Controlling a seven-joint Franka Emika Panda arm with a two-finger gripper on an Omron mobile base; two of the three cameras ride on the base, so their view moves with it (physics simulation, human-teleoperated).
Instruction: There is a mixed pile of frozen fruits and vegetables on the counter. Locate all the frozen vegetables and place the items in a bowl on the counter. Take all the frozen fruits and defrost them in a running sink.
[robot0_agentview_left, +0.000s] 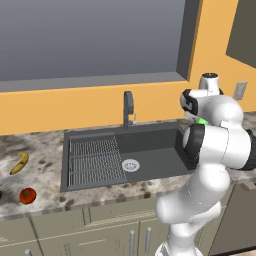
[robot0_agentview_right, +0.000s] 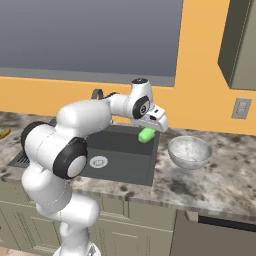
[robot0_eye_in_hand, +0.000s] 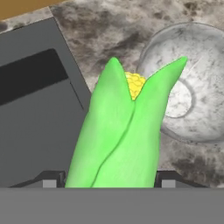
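My gripper (robot0_agentview_right: 148, 129) is shut on a light-green elongated vegetable (robot0_eye_in_hand: 122, 140), a corn cob in its husk with yellow kernels showing at the tip. It hangs over the right rim of the dark sink (robot0_agentview_right: 125, 160), just left of the greyish glass bowl (robot0_agentview_right: 189, 150). In the hand view the husk tip overlaps the bowl (robot0_eye_in_hand: 205, 65), which is empty. The vegetable also peeks out green (robot0_agentview_left: 202, 120) behind the arm. On the counter (robot0_agentview_left: 45, 150) left of the sink (robot0_agentview_left: 150, 150) lie a yellow banana (robot0_agentview_left: 20, 163) and a red tomato (robot0_agentview_left: 28, 195).
A dark arched faucet (robot0_agentview_left: 128, 107) stands behind the basin, with a ribbed rack (robot0_agentview_left: 95, 160) in its left half and a silver drain (robot0_agentview_left: 130, 165). A wall outlet (robot0_agentview_right: 242, 108) is above the counter right of the bowl. The orange wall backs the counter.
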